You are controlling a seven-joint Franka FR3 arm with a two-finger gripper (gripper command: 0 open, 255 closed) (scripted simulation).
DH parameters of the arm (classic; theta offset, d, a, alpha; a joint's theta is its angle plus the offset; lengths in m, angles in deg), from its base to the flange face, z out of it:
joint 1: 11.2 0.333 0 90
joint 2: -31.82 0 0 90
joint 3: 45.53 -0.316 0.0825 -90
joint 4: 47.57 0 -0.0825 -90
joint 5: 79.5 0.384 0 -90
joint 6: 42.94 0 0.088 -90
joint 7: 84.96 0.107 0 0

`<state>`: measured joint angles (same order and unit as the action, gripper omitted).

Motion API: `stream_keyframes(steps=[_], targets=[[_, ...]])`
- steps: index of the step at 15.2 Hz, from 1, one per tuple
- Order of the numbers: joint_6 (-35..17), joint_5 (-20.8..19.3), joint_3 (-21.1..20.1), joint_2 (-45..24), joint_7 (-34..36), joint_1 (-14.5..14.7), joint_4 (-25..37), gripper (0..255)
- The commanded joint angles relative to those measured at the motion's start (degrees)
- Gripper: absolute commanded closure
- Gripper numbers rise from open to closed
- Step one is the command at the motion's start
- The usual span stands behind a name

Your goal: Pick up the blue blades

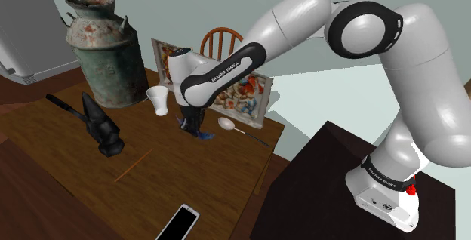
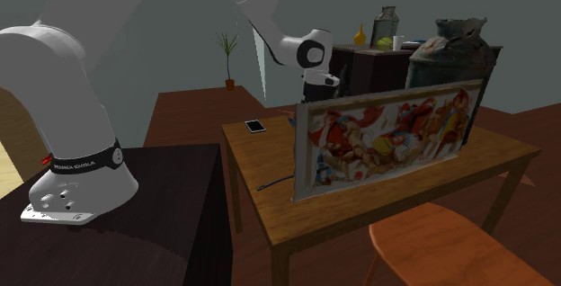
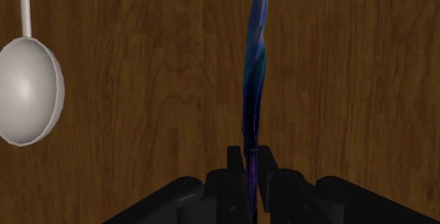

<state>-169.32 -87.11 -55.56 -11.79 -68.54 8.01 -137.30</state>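
Blue blades [image 3: 255, 75] clamped in my pincer [image 3: 250, 152] over the wooden worktop [image 3: 141, 131].
The blades ran straight out from my closed fingers above bare wood; I could not tell whether they touched it. One white spoon [image 3: 28, 89] lay near, apart from them. One white cup [image 1: 158, 100], one rusty milk can [image 1: 104, 50] and one framed picture [image 1: 253, 95] stood around, and one phone [image 1: 178, 223] lay by the worktop's edge.

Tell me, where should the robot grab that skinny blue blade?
Around its middle, pinching the two flat sides. The blue blade is thin and turns its edge up over the table, so a pinch from straight above fits either side. The gripper clasps it that way now, clear of the spoon.
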Motion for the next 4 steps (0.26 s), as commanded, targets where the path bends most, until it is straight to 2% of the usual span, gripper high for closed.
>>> stream_keyframes(steps=[1,4], targets=[[0.9,0.1,-0.1,1.0,0.0,-0.1,-0.1,255],[1.5,0.2,-0.2,1.6,-0.1,-0.1,-0.2,255]])
